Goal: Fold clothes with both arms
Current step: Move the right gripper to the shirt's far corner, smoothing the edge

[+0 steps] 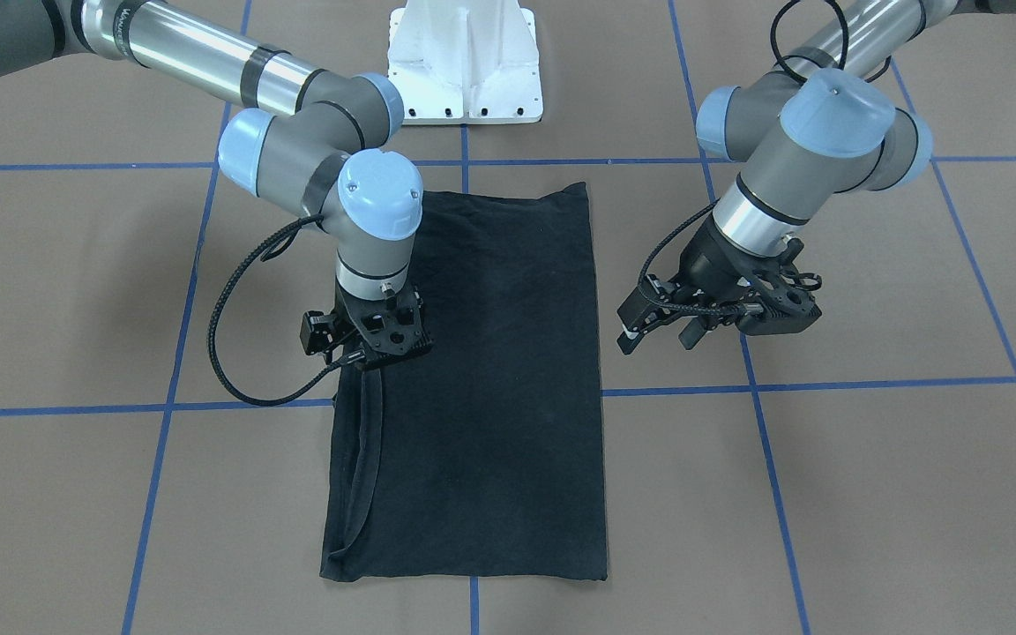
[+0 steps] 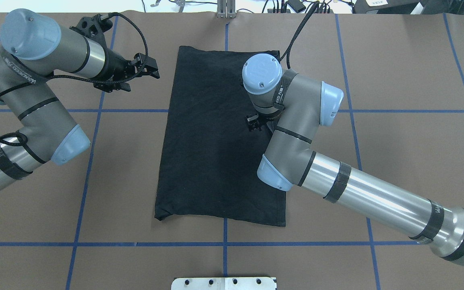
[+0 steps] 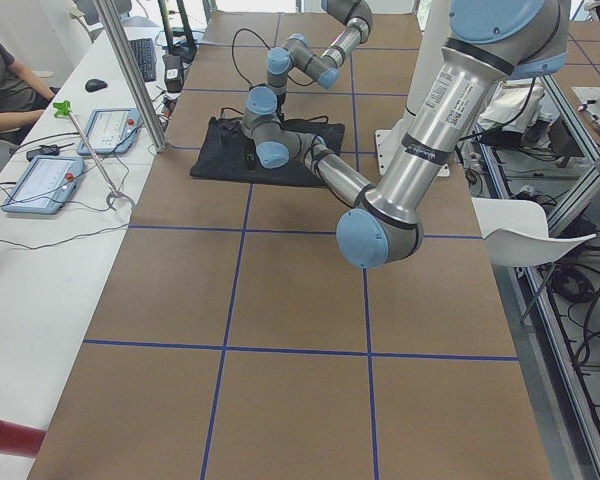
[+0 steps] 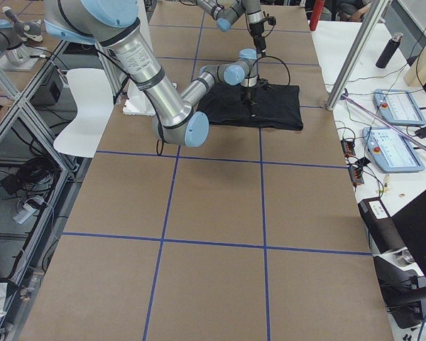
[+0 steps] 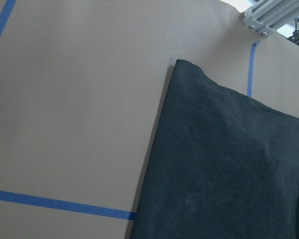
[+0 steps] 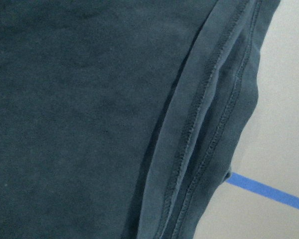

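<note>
Shirt [image 1: 490,370] folded into long strip; cross folds prob. left. L gripper [image 1: 656,339] spread, empty. R gripper [image 1: 382,348] at its edge, open, no grip.

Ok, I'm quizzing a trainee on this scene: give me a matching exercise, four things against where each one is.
1 black folded T-shirt
2 left arm's black two-finger gripper
3 right arm's black two-finger gripper
4 white metal base pedestal

A over bare brown table, off the cloth
B at the shirt's hemmed edge
C centred, on the robot's side
D flat, a long rectangle

Pairs: 1-D, 2-A, 3-B, 4-C.
</note>
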`<action>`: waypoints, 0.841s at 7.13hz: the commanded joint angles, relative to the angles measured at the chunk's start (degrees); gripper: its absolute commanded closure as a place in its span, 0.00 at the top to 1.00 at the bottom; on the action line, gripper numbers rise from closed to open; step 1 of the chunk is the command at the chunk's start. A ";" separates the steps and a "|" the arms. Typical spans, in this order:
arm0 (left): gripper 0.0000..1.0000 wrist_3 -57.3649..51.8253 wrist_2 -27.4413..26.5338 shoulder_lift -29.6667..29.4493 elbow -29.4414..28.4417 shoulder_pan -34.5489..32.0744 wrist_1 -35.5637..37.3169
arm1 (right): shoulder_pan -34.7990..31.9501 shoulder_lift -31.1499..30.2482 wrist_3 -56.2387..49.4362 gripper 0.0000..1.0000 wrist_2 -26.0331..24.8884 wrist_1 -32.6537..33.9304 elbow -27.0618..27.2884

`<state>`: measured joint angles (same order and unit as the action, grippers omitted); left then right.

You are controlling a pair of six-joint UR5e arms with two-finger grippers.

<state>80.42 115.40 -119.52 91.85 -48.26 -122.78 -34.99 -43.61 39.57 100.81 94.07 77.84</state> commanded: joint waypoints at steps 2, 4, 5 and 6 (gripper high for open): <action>1.00 0.00 0.00 -0.01 0.00 0.01 0.00 | -0.86 0.02 -0.37 1.00 -0.09 -1.26 -1.90; 1.00 0.00 0.00 -0.10 0.08 0.01 0.00 | -1.66 -0.25 -0.54 1.00 0.09 -1.09 -1.91; 1.00 0.00 0.00 -0.45 0.08 0.01 0.00 | -1.75 -0.42 -0.63 1.00 0.17 -1.00 -1.90; 1.00 0.00 0.00 -0.45 0.08 0.01 0.00 | -1.83 -0.51 -0.89 1.00 0.17 -0.91 -1.99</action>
<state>80.42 115.40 -119.85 91.92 -48.25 -122.78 -36.67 -43.98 38.92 100.95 93.05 75.91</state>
